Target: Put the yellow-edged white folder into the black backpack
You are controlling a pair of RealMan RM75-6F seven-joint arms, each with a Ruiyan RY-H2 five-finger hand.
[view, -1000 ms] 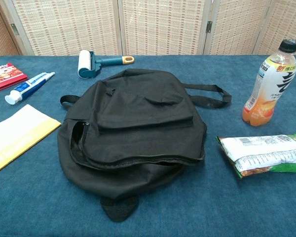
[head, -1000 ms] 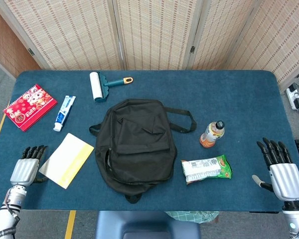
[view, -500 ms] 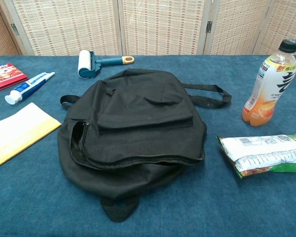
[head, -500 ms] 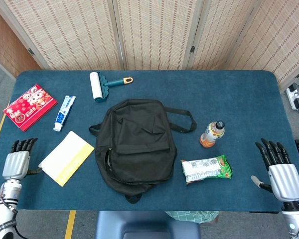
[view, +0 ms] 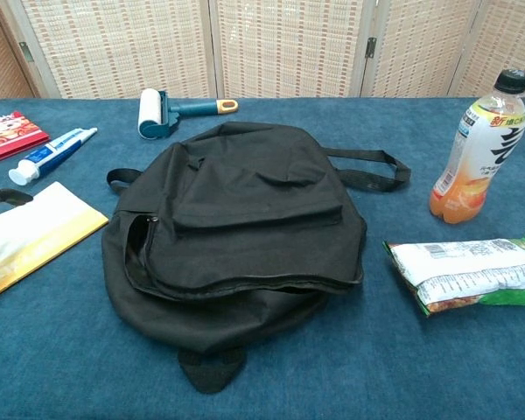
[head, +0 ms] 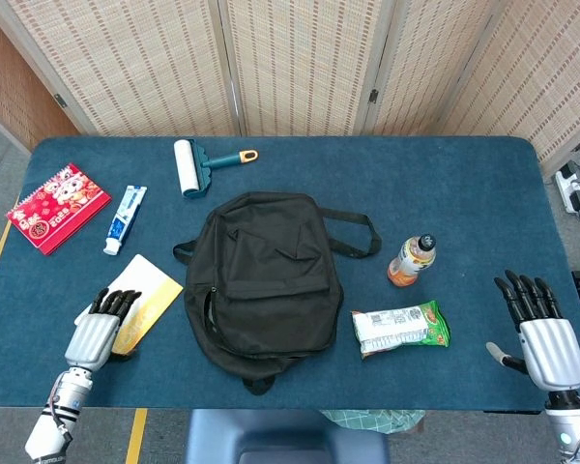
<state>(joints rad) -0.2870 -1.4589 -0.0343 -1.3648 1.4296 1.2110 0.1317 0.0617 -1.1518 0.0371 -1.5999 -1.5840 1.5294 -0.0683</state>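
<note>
**Folder lies flat left of the backpack, our left hand over its near end**

Head view: the yellow-edged white folder (head: 147, 287) lies on the blue table (head: 464, 193), just left of the black backpack (head: 264, 275). Its long axis runs diagonally, from the near-left corner up toward the far right, with the yellow band along the side facing the backpack. Our left hand (head: 99, 332) sits over the folder's near-left part, fingers extended and close together, pointing up along the sheet; we cannot tell whether they press on it or hold it. Our right hand (head: 541, 333) is at the table's near-right edge, well apart from everything, fingers spread and holding nothing. Between it and the backpack we see a snack packet (head: 401, 329) and an orange drink bottle (head: 412, 259).

Chest view: the folder (view: 37, 234) shows at the left edge, flat, its far corner pointing toward the backpack (view: 236, 236). Dark fingertips (view: 2, 198) of our left hand show at its far-left edge. The backpack's zipper gapes open along the side facing the folder.
</note>
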